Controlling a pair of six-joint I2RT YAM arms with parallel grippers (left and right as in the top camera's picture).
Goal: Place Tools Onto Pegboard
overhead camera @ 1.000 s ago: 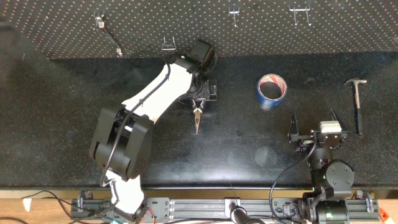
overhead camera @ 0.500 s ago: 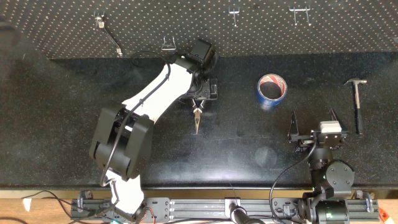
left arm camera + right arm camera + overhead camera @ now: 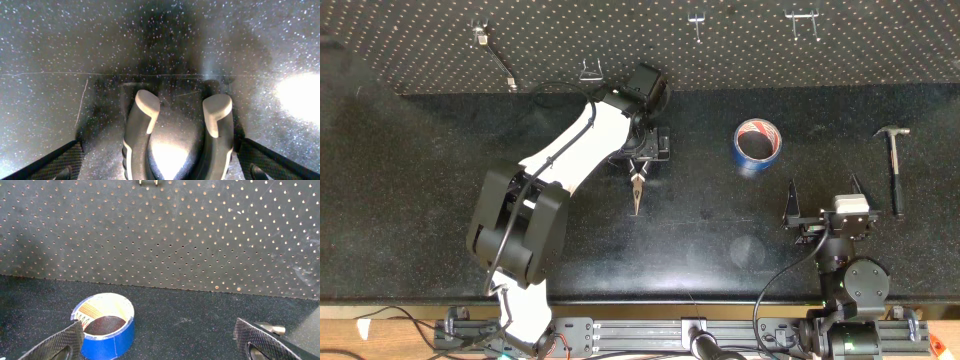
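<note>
Farthest left on the perforated pegboard (image 3: pixel 410 40), a slim dark tool (image 3: pixel 500 62) hung at a slant from a small metal fitting. Below it lay the table (image 3: pixel 420 200), a black, finely speckled surface with a faint scratch line seen in the left wrist view. The left arm (image 3: pixel 570 150), white-shelled with bulky black joints, reached up to a spot near the pegboard's foot, close under a bare wire hook (image 3: pixel 590 70). The left gripper (image 3: pixel 640 162) sat low over the pliers (image 3: pixel 637 192), which lay flat on the table with their narrow, pointed nose aimed toward the arm bases. In the left wrist view the two curved grey handles (image 3: pixel 145 107) ended in pale rounded tips, and the woven carbon fingers (image 3: pixel 65 162) stood apart, one outside each handle, with a gap on either side and no grip on them.

Right of the pliers, a squat roll of blue tape (image 3: pixel 757 142) rested on the table near the pegboard, its core brownish inside. The right gripper (image 3: pixel 825 205) waited near its base with its thin black fingers spread wide, holding nothing. At the far right lay the hammer (image 3: pixel 893 170), slim dark shaft lengthwise, metal head toward the pegboard. Two more bare hooks (image 3: pixel 802 20) stuck out higher up.
</note>
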